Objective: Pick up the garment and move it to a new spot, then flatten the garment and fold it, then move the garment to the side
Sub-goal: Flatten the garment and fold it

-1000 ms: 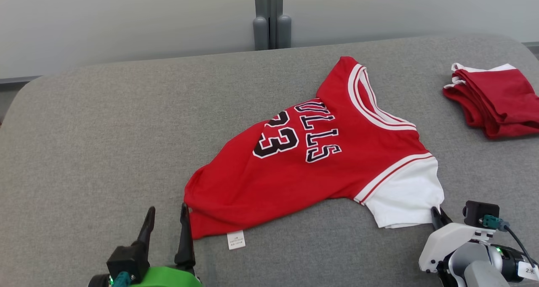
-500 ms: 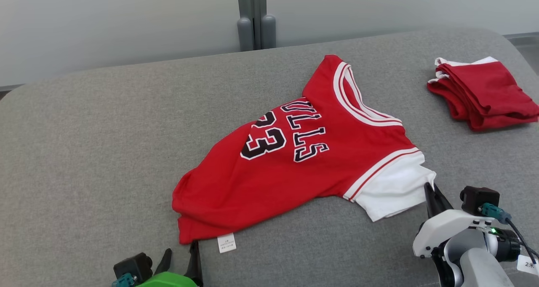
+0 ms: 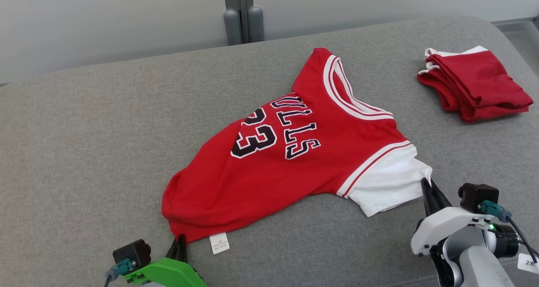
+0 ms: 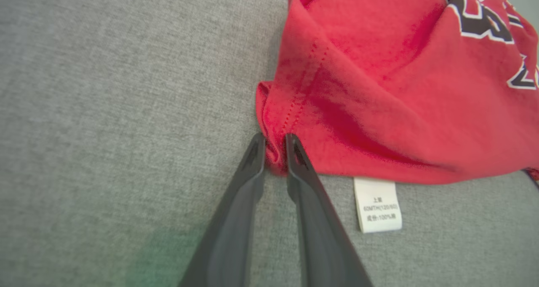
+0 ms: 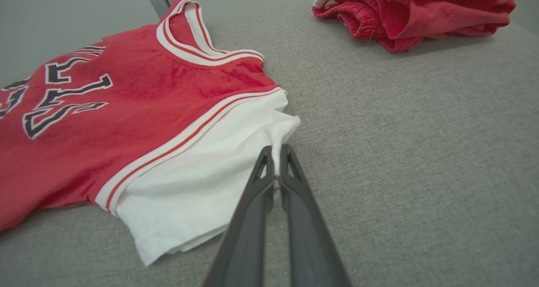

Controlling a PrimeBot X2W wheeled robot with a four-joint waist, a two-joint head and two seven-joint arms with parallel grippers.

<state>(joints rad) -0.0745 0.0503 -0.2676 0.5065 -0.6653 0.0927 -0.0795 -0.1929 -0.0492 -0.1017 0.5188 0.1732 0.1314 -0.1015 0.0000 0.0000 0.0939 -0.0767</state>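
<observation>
The red shirt [image 3: 294,152] is laid mid-worktop [image 3: 84,152], long axis from 7 to 1 o'clock in the head view. Its hem corner [image 4: 273,122] is nipped by the left pincer [image 4: 276,150] and its white sleeve [image 5: 202,181] is pinched by the right pincer [image 5: 276,160], so a two-armed lift toward 12 looks set up.

Grey woven upholstered surface [image 3: 84,122] with rounded far corners, spreading beneath and ahead of the left gripper [image 3: 180,240] and right gripper [image 3: 426,186]; pale plain wall [image 3: 105,21] far beyond both; grey upright post [image 3: 238,4] against it, ahead between them; soft even light
</observation>
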